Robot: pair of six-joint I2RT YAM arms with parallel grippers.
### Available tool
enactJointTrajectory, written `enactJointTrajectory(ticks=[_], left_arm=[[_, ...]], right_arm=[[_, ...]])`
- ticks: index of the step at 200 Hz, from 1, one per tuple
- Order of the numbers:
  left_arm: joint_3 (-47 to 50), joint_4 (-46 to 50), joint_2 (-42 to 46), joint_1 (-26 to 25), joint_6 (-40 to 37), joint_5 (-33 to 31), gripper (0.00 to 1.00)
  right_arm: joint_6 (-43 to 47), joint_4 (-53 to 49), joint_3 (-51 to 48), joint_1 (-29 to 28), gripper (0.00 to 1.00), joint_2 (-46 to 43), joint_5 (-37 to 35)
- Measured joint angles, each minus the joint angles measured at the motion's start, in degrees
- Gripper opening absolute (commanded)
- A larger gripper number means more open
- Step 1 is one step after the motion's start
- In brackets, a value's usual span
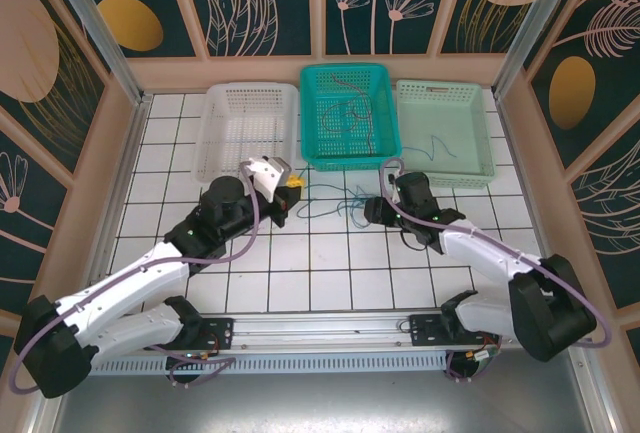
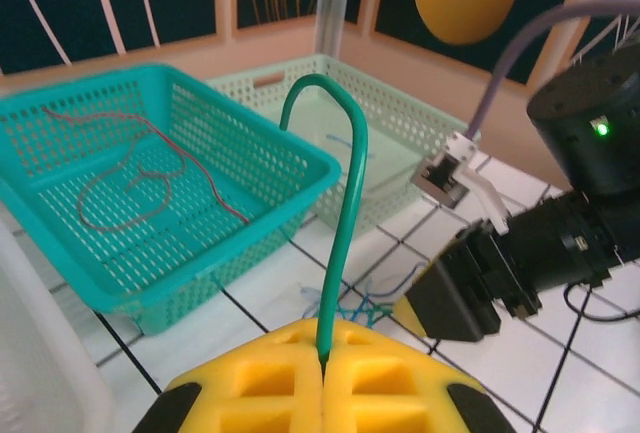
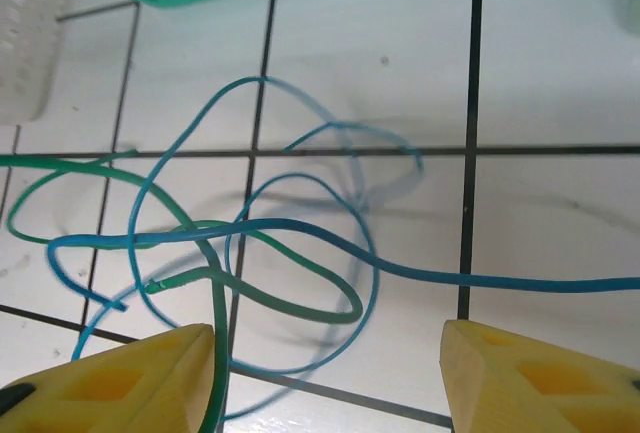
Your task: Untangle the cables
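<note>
Standing by the rig, I see plenty of bare tile on the table (image 1: 330, 263) on the near side of both grippers, while just beyond them the way is closed by a row of three baskets against the far wall: a white basket (image 1: 225, 133) ahead of the left gripper (image 1: 287, 185), a teal basket (image 1: 385, 118) ahead of the gap between the two, and a pale green basket (image 1: 470, 143) beyond the right gripper (image 1: 372, 211). The left gripper (image 2: 323, 358) is clenched on a green cable (image 2: 345, 213), which rises straight from between its yellow fingers and arches over towards the teal basket (image 2: 300, 168). A red cable (image 2: 130, 168) lies curled on that basket's floor. The right gripper (image 3: 325, 373) is spread wide and grasps nothing. Just ahead of its fingertips, loops of a blue cable (image 3: 400, 271) and the green cable (image 3: 60, 178) cross over one another flat on the tiles. One green strand runs down close along the inner edge of its left-hand fingertip (image 3: 150, 368), and I cannot tell whether it touches. From above, the knot between the two grippers is too thin to trace strand by strand, and some strands run out of the wrist picture.
</note>
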State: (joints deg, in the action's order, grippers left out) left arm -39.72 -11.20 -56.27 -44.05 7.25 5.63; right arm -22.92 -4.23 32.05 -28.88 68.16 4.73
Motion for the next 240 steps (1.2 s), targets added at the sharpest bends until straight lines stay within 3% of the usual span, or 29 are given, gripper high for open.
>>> enactJointTrajectory(ticks=[40, 109, 201, 240], left_arm=[[-5.2, 1.6, 2.3, 0.0, -0.4, -1.9, 0.0], [-5.5, 2.5, 4.0, 0.0, -0.8, -3.1, 0.0], [-5.7, 3.3, 3.8, 0.0, -1.9, 1.6, 0.0], [-5.7, 3.4, 2.6, 0.0, -2.4, 4.0, 0.0]], right_arm=[[0.0, -1.1, -0.6, 0.0, 0.59, -3.3, -3.9], [0.1, -6.2, -0.6, 0.1, 0.58, -2.4, -8.8], [4.8, -2.7, -1.0, 0.0, 0.68, -6.9, -4.4], [5.0, -2.4, -1.0, 0.2, 0.68, -8.2, -6.0]])
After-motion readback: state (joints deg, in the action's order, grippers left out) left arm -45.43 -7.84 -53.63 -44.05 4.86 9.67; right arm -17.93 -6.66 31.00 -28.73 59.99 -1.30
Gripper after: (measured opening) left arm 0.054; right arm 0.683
